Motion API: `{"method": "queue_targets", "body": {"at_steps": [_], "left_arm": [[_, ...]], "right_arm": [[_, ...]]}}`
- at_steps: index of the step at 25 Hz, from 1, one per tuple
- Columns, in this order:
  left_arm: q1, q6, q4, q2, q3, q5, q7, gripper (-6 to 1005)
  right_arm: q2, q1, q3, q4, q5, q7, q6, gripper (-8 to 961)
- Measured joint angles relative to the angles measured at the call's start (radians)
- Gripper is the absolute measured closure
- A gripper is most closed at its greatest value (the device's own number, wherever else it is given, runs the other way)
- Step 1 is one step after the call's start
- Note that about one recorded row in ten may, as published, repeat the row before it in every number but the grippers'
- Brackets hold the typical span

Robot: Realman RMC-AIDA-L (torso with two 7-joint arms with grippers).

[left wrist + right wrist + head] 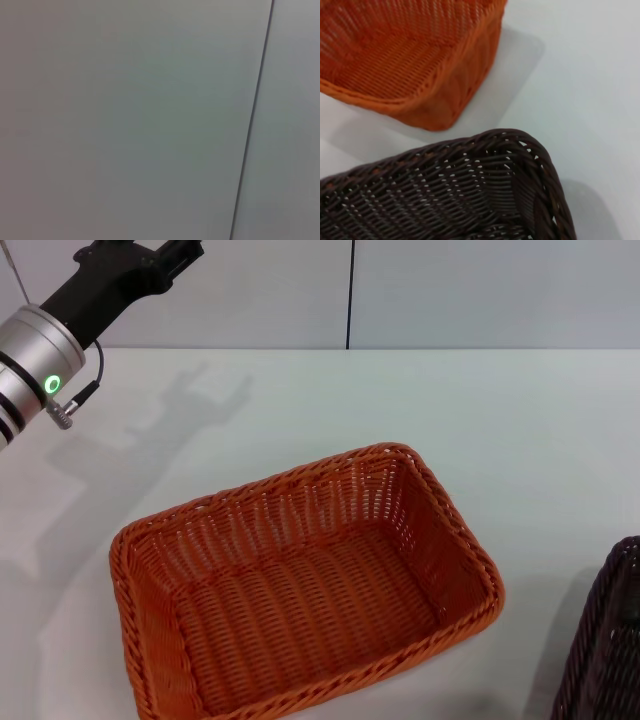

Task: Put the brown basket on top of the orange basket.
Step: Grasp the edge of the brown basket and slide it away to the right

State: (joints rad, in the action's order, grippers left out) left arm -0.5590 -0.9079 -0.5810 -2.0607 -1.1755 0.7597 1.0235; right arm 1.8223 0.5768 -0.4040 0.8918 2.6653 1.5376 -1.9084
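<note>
The orange basket (468,540) sits on the white table in the middle of the head view, open side up and with nothing in it. Only a corner of the brown basket (608,640) shows at the lower right edge, standing on the table just right of the orange one. The right wrist view looks down into the brown basket (445,200), with the orange basket (451,95) a short gap beyond it. My left gripper (165,258) is raised high at the far left, well away from both baskets. My right gripper appears in no view.
The white table (520,420) stretches behind and to the right of the orange basket. A grey wall with a dark vertical seam (351,295) stands at the back, and the left wrist view shows only that wall (125,120).
</note>
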Motion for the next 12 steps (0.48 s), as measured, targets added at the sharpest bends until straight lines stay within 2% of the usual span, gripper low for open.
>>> {"method": "queue_targets", "body": {"at_steps": [10,12], "left_arm": [[0.009,-0.011,0.0,0.0,0.007,0.0,-0.001,186],[0.009,-0.011,0.004,0.0,0.007,0.001,-0.007,186]], "right_arm": [[-0.003,-0.037,0.098,0.02,-0.137,-0.109,-0.158,788],[-0.019,-0.05,0.119,-0.019,-0.227,-0.142,-0.211,785]]}}
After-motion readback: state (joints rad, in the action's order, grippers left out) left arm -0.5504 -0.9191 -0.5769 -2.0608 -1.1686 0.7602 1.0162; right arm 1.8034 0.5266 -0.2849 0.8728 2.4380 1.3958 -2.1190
